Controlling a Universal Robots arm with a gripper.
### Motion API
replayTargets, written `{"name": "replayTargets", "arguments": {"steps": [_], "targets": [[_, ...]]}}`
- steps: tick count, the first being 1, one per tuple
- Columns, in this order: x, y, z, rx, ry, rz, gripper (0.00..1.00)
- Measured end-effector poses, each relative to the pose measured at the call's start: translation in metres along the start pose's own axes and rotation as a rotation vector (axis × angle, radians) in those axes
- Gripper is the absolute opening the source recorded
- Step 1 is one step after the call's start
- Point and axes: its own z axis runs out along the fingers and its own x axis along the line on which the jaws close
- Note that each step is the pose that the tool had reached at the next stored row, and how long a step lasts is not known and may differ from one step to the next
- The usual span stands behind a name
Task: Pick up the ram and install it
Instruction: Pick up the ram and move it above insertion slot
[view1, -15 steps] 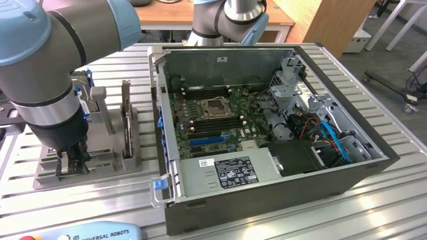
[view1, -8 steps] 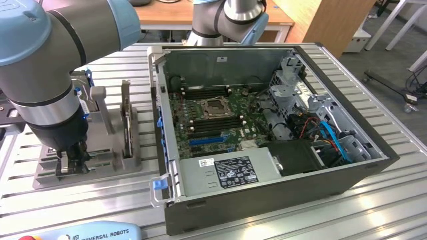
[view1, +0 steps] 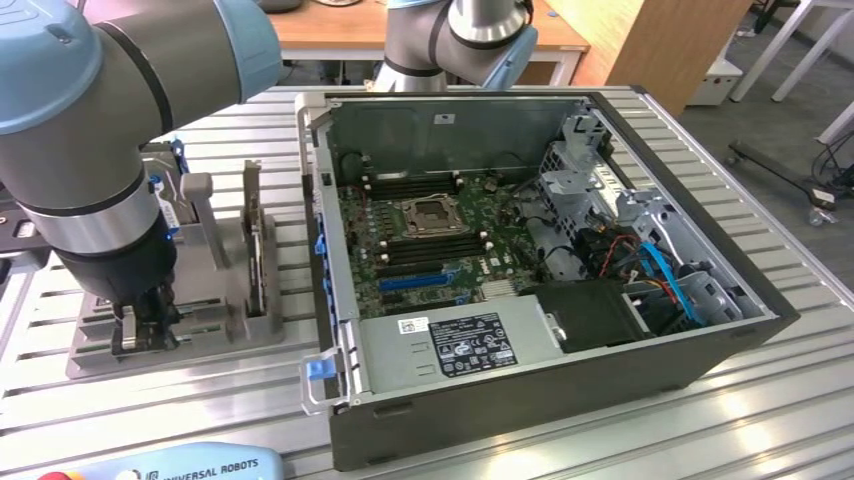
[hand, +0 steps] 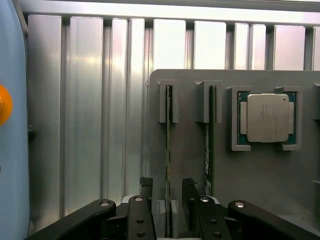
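In the grey holder (hand: 187, 140), the ram (hand: 168, 140) stands edge-on, near end hidden inside the open gripper (hand: 168, 194), pointing straight away.

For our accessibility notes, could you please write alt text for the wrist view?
The open gripper has its fingers either side of one ram stick, standing on edge in a grey holder beside a second ram stick. A silver processor sits in the holder too, on a ribbed metal table.

Slatted metal table (view1: 781, 415) carries grey parts holder (view1: 200, 345), open computer case (view1: 534, 400) (lid off).
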Motion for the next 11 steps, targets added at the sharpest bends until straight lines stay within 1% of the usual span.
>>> {"name": "replayTargets", "arguments": {"steps": [6, 7, 11], "targets": [[0.0000, 0.0000, 0.0000, 0.0000, 0.0000, 0.000, 0.36], [0.0000, 0.0000, 0.0000, 0.0000, 0.0000, 0.000, 0.29], [0.0001, 0.0000, 0.0008, 0.0003, -0.0002, 0.000, 0.29]]}}
